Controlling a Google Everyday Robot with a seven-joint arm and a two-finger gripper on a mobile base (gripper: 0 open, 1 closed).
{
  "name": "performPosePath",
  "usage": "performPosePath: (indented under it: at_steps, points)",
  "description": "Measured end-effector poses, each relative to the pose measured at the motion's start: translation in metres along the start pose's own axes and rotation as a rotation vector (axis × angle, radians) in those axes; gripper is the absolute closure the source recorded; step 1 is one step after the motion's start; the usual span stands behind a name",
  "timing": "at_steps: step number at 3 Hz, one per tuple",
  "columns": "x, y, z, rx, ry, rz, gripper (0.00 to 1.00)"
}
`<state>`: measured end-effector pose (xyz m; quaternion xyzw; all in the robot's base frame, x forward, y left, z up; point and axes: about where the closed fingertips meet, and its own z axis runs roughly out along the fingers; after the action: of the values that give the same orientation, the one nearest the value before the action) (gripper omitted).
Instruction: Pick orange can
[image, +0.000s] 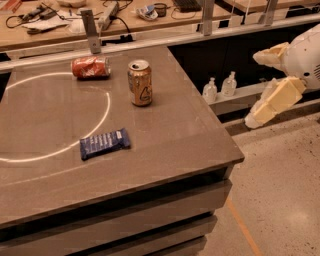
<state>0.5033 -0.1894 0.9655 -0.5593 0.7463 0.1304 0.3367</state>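
Orange can (139, 82): upright on the table (165, 145), toward its far side; gripper (251, 89) off the table's right edge, well apart.
Jaws stand spread and hold nothing. Risk: a sideways contact during approach could topple the can toward the crushed red can (90, 67) nearby. Count: two cans, one blue snack bar (104, 143), two small bottles (220, 86).

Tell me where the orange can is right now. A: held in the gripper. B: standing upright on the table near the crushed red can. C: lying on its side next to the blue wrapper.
B: the orange can stands upright on the table, close to the crushed red can, while the gripper hangs beyond the table's right edge, apart from it.
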Motion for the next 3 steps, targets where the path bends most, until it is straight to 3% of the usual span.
performPosePath:
  at_steps: [1,2,3]
  points:
    - [-0.01,-0.021,0.016,-0.023,-0.165,-0.001,0.0]
    - [-0.015,-0.042,0.039,-0.039,-0.238,-0.007,0.0]
    - [-0.013,-0.044,0.046,-0.042,-0.248,-0.003,0.0]
